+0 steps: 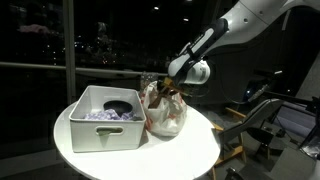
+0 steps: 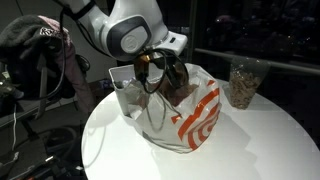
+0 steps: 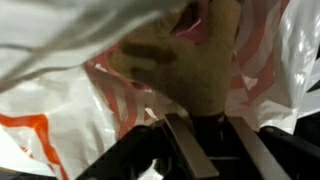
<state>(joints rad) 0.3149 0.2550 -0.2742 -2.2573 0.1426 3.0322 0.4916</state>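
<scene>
A white plastic bag with orange stripes stands on the round white table. My gripper reaches down into the bag's open mouth. In the wrist view a tan, rough-surfaced lump lies beyond the two dark fingertips of the gripper. The bag's striped plastic lies all around it. What the lump is cannot be told.
A white bin stands against the bag, with a dark round thing and pale scraps inside. A clear container of brown pieces stands further back on the table. A chair frame is close to the table's edge.
</scene>
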